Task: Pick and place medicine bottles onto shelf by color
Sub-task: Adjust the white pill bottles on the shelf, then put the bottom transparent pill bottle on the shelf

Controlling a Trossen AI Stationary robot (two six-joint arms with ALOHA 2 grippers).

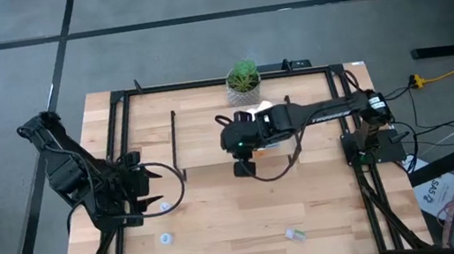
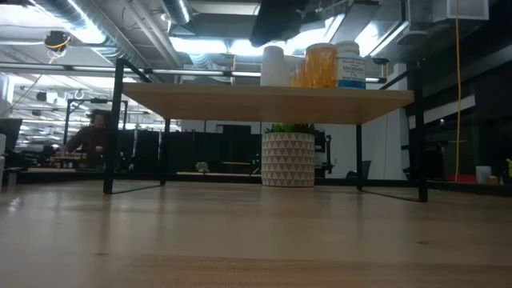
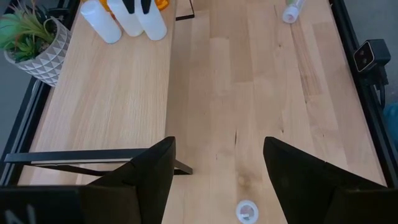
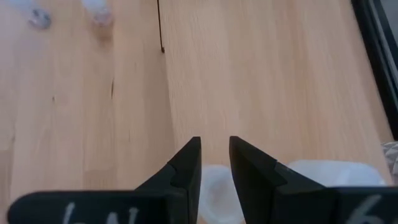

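I am looking across a pale wood surface [image 1: 249, 222] with wide bare room between the shelf [image 2: 268, 102] and its near edge. On the shelf, white bottles [image 3: 127, 18] and an orange bottle [image 2: 322, 66] are standing together near the potted plant [image 1: 243, 80]. My right hand [image 4: 214, 163] is hovering over them, its fingers nearly pressed together with only a narrow gap, gripping the top of a white bottle; a white cap [image 4: 217, 190] is showing half hidden behind them. My left hand [image 3: 217, 165] is waiting spread wide near the left edge, above a small clear bottle [image 3: 247, 211]. Another stray bottle [image 1: 295, 235] is lying near the front edge.
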